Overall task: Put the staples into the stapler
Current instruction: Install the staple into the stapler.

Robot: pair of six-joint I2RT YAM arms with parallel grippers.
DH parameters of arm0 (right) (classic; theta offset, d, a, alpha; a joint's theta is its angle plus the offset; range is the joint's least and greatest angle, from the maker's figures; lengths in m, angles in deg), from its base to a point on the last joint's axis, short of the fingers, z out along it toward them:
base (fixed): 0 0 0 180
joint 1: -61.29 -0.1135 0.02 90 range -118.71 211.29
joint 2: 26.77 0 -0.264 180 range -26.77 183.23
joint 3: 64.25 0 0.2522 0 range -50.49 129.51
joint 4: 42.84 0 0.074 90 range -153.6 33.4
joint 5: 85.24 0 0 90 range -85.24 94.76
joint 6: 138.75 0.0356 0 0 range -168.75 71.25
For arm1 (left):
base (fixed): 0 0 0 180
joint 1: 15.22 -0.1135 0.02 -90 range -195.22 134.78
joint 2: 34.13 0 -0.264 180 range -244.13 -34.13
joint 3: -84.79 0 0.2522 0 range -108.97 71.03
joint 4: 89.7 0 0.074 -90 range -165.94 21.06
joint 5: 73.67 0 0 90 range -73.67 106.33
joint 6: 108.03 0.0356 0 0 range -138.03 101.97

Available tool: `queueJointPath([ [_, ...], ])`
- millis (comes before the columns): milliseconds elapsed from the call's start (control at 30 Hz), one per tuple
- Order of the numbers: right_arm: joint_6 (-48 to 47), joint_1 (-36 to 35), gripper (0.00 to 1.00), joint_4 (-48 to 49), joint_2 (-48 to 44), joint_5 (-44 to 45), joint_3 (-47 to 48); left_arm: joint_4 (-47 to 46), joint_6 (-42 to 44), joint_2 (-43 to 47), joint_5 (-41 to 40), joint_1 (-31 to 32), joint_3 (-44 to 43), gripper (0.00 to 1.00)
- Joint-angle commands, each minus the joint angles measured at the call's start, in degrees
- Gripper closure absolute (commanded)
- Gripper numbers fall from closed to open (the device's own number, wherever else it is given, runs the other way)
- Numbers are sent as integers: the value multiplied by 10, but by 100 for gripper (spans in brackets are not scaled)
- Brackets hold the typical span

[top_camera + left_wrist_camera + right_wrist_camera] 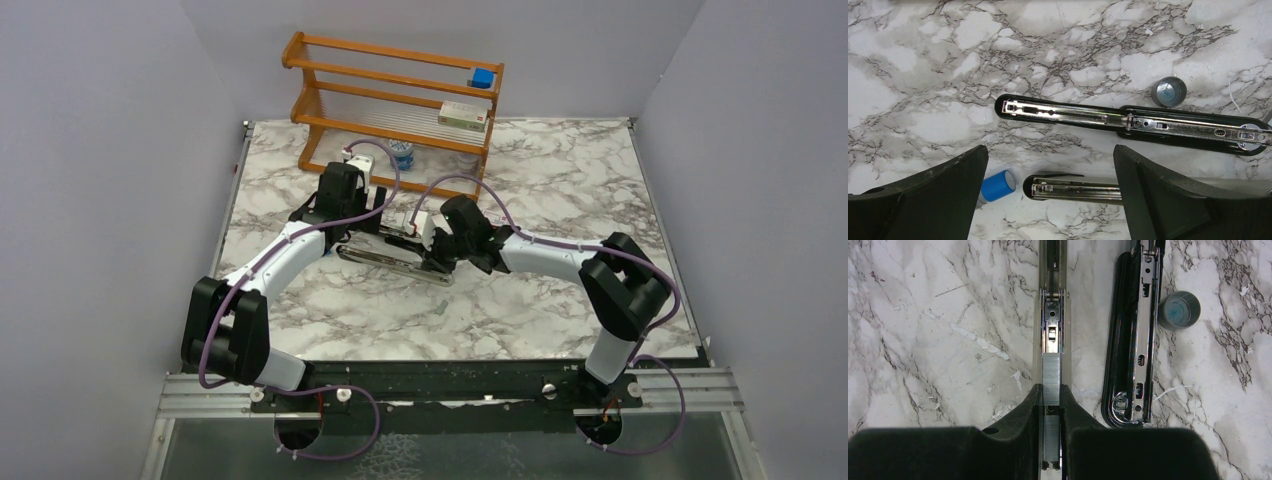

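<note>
Your right gripper pinched the staples, a strip lined up along the silver channel of the stapler, which lay open on the table. Your left gripper hung above, jaws spread wide, holding nothing. A second stapler lay just beside, near a cap.

Two staplers, two staple strips, one grey cap, one blue cylinder, one wooden rack, two small boxes.
</note>
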Motion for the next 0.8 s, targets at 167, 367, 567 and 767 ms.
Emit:
queueJointPath([
  [167,-11,1,99,-20,14,9,18,-9,6,-6,-8,3,-10,1],
  [367,-14,1,99,-27,16,6,20,-8,6,-6,-8,2,-10,1],
  [567,-18,1,99,-35,19,10,22,-9,6,-6,-8,2,-11,1],
  [767,-20,1,99,-45,23,11,26,-9,6,-7,-7,2,-11,1],
])
